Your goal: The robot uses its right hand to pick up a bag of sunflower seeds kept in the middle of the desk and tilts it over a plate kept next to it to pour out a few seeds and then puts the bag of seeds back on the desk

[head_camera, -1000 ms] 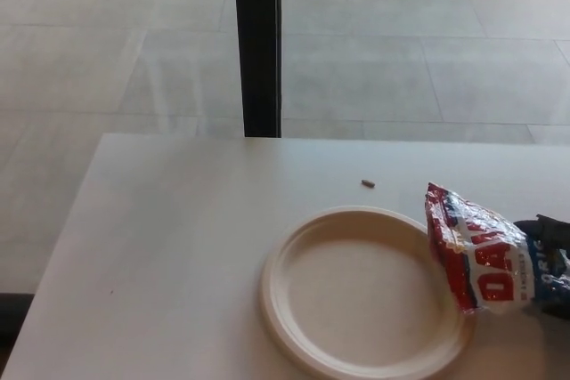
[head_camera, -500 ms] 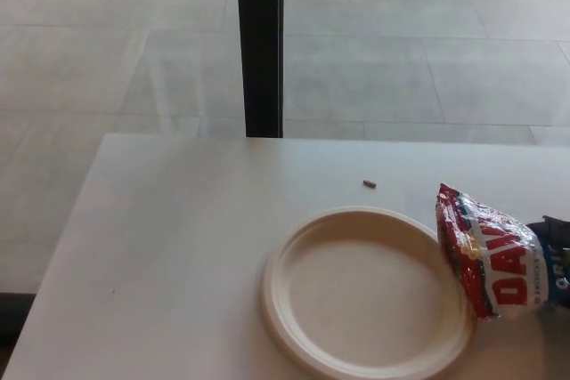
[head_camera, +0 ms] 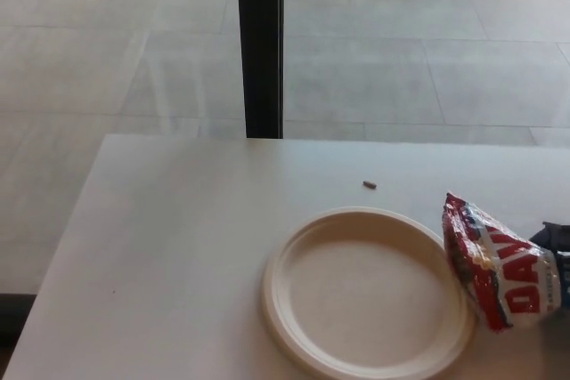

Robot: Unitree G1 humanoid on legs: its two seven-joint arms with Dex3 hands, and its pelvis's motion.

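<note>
The bag of sunflower seeds (head_camera: 499, 262), red and white with blue print, lies tilted at the right edge of the head view, its open red end just past the plate's right rim. Only a dark sliver of my right hand (head_camera: 557, 238) shows behind the bag at the picture's edge, and it holds the bag's far end. The round cream plate (head_camera: 365, 291) sits on the white desk (head_camera: 178, 238) with nothing visible in it. One single seed (head_camera: 369, 184) lies on the desk beyond the plate. My left hand is out of the picture.
A black vertical post (head_camera: 259, 42) stands behind the desk's far edge, with grey tiled floor (head_camera: 401, 68) beyond. The desk's left edge runs diagonally at the left of the picture.
The bag and my right hand have drawn back to the right, from over the plate's right rim to just past it. The plate and the loose seed have stayed put.
</note>
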